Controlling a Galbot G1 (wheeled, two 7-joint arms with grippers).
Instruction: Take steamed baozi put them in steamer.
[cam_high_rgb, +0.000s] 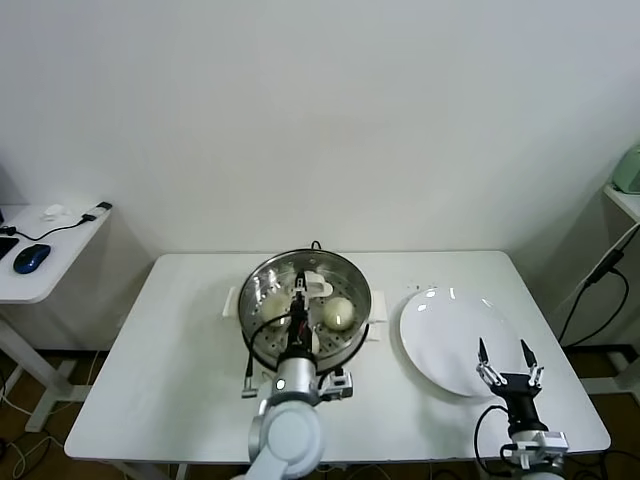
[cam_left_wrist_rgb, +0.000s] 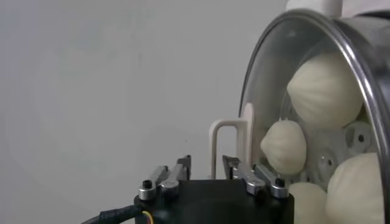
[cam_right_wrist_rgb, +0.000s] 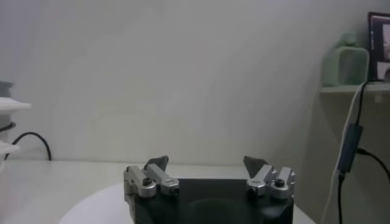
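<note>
On the left half of the table stands the steamer, and the left gripper hangs over its middle with its jaws parted and the lid's white handle between them. In the head view one bao sits at about nine o'clock on the perforated tray and another bao at about three o'clock, the gripper between them. The left wrist view shows four buns inside the rim: one large bun, a smaller one nearest the fingertips, and two more cut off at the frame edge. The white loop handle rises between the fingertips.

All four buns appear to be in the pot already, so the loading looks done or nearly so.

The buns look light and soft, with a smooth skin that would dent or tear under a hard pinch. The best hold would be across the widest part of the body, below the pleated crown, with only light closing force. Steamed dough may also cling to the finger pads on release.

To the right, the plate lies bare at about three o'clock from the steamer. The right gripper hovers over the plate's near right edge, spread wide and empty.
</note>
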